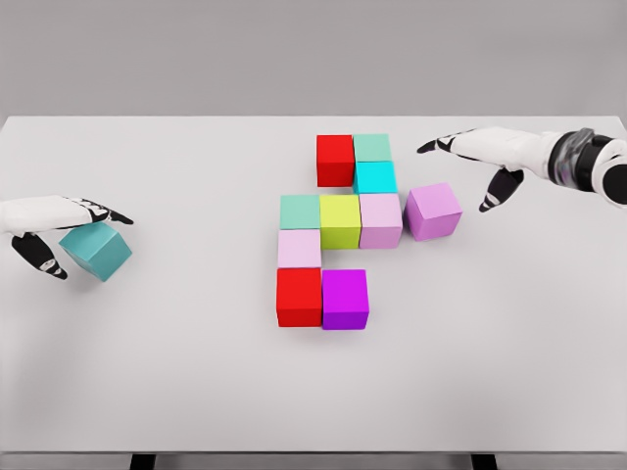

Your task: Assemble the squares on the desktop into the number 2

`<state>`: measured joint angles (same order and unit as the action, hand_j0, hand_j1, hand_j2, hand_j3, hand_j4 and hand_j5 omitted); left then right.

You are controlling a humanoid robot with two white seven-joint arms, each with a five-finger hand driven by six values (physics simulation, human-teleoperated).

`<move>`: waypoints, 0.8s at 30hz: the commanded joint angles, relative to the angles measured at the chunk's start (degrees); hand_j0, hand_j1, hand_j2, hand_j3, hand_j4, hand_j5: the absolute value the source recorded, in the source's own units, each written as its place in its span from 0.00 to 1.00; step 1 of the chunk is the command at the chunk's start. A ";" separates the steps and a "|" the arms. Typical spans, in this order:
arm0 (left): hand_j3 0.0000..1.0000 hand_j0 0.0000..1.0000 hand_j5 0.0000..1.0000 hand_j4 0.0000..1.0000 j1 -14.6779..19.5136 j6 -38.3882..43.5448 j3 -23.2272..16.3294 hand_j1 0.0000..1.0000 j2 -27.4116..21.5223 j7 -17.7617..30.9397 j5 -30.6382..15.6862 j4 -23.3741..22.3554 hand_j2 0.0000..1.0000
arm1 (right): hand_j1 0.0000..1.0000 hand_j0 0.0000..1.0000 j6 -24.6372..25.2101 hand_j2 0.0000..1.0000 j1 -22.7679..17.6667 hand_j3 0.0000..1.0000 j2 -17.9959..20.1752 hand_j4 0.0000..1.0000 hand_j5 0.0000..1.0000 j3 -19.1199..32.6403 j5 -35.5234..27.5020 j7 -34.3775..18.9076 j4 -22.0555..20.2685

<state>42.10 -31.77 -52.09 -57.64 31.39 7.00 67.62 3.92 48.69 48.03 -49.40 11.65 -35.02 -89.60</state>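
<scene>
Several coloured cubes form a cluster mid-table. A red cube (335, 160), a mint cube (372, 148) and a cyan cube (375, 177) sit at the top. Below them run a mint cube (300, 211), a yellow-green cube (340, 220) and a pink cube (380, 219). Further down are a pale pink cube (299, 249), a second red cube (299, 297) and a magenta cube (345, 299). A violet cube (433, 211) sits slightly askew beside the pink one. My right hand (454, 178) hovers open just above and right of it. My left hand (90, 246), at the far left, is open over a tilted teal cube (98, 253).
The white table (196, 372) stretches wide, with its front edge near the bottom of the view and its far edge against a grey wall. Nothing else stands on it.
</scene>
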 commanded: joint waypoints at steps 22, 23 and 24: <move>0.50 0.50 0.50 0.50 0.00 2.59 -0.20 0.50 1.74 -3.09 1.62 -0.21 0.50 | 1.00 1.00 1.00 1.00 -0.70 1.00 -3.99 1.00 1.00 -1.93 -6.12 0.02 7.51; 0.48 0.48 0.48 0.48 0.00 2.59 -0.20 0.48 1.74 -3.09 1.35 -0.21 0.48 | 1.00 1.00 0.74 1.00 -0.62 1.00 -4.26 1.00 1.00 -2.02 -6.12 0.02 8.21; 0.41 0.41 0.41 0.41 -0.09 2.59 -0.29 0.41 1.74 -3.09 1.26 -0.21 0.41 | 1.00 1.00 0.74 1.00 -0.62 1.00 -4.35 1.00 1.00 -2.02 -6.03 0.02 8.65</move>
<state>42.10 -29.44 -52.29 -55.86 28.27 8.79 67.44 4.80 48.08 44.13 -51.38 5.56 -35.02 -81.99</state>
